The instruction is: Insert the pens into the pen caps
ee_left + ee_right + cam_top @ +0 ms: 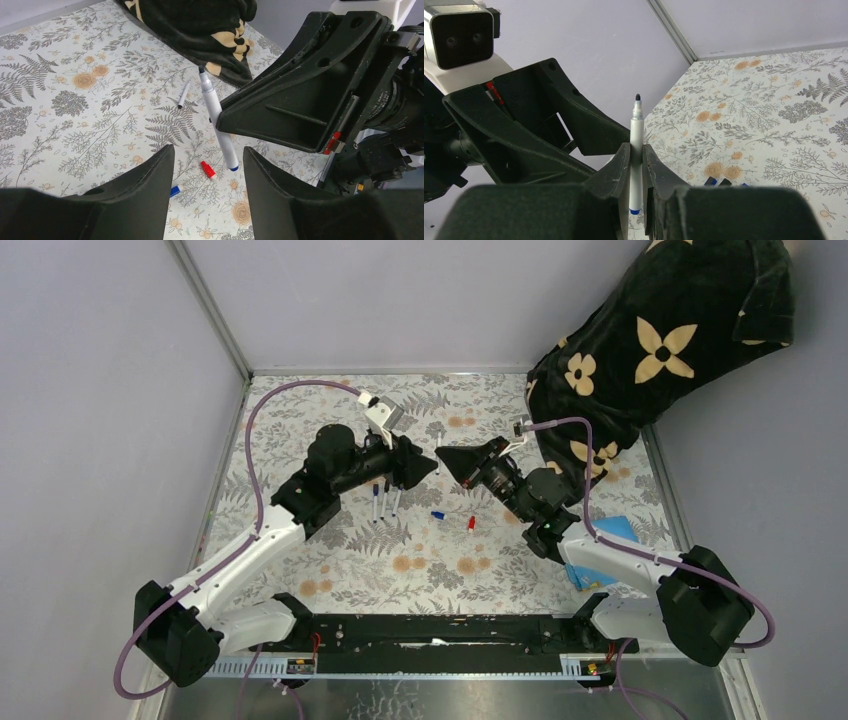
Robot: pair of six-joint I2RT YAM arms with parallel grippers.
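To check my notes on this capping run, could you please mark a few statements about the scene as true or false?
1. The right tool is shut on a pen. True.
2. That pen's tip wears a cap. False: its dark tip is bare.
3. The left tool grips a cap. False: it is open and empty.
4. A red cap and a blue cap lie on the table. True.

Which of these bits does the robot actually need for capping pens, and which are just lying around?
For the job:
- pen clamped in the right gripper
- loose pens on the table
- blue cap
- red cap

Just lying about:
- black flowered fabric
- blue cloth
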